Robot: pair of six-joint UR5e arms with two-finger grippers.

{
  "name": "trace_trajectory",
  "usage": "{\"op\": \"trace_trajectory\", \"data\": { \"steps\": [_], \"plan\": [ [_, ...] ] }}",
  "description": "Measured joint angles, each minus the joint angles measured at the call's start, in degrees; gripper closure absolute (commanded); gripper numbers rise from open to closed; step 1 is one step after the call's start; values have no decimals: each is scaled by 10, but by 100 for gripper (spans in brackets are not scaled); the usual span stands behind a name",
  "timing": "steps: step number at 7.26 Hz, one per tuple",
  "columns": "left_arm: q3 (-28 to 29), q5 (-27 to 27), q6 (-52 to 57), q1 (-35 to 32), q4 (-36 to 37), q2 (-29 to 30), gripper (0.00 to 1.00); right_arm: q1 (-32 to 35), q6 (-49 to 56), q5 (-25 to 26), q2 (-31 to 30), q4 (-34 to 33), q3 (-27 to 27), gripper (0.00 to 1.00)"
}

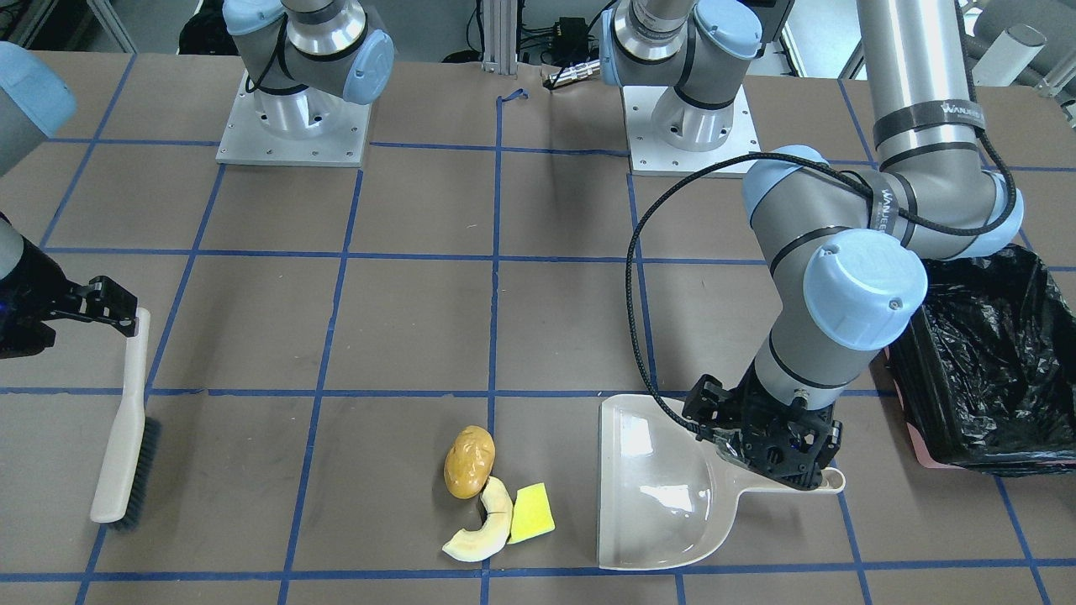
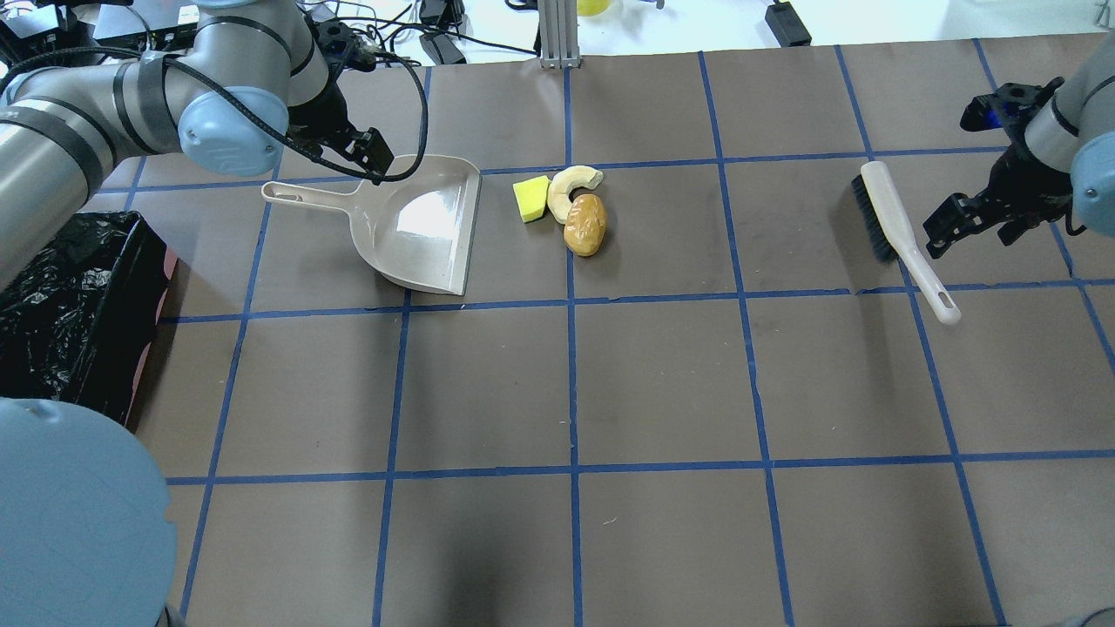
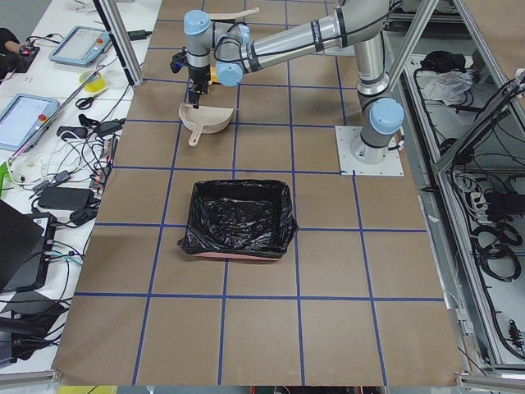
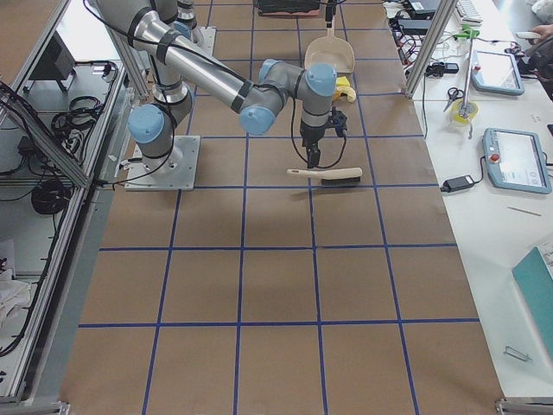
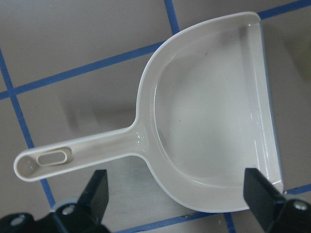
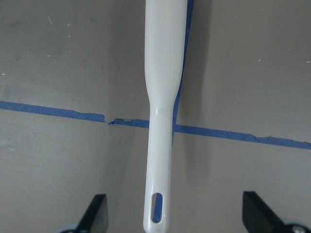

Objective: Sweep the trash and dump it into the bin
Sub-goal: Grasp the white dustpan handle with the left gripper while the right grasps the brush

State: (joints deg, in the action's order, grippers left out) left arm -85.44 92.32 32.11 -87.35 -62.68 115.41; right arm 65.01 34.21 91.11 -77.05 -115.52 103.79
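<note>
Reading the left wrist view first: my left gripper (image 5: 176, 194) hangs over the dustpan (image 5: 209, 121) with its fingers spread wide and nothing between them. The handle lies toward one finger, not centred in the gap. The dustpan rests flat on the table (image 2: 662, 374), its mouth turned toward the trash.

My right gripper (image 6: 176, 211) is likewise spread wide, above the brush (image 2: 897, 231). The handle end runs between the fingers, untouched on either side.

The trash sits in one tight cluster near the dustpan's mouth, not touching it: a yellow wedge (image 2: 530, 198) nearest, then a pale rind (image 2: 571, 185) and a potato (image 2: 584, 224). The brush lies well apart, on the far side of that cluster. The bin (image 1: 983, 353) stands on my left, well apart from the trash; I see none of it inside.

Judgement: the step in hand is tool pickup; no sweeping has begun. The next move calls for:
1. Centring the left gripper on the dustpan handle.
2. Lowering both grippers and closing firmly.
3. Placing the brush behind the cluster, with the dustpan lip pressed to the table.
</note>
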Motion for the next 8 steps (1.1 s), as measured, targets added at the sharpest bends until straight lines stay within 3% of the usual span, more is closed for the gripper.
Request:
{"op": "trace_trajectory", "data": {
  "steps": [5, 8],
  "plan": [
    [2, -1, 491, 42, 1, 29, 0, 2, 9, 12, 60, -25, 5, 1],
    [4, 0, 650, 57, 10, 55, 0, 4, 7, 17, 61, -23, 22, 9]
  ]
}}
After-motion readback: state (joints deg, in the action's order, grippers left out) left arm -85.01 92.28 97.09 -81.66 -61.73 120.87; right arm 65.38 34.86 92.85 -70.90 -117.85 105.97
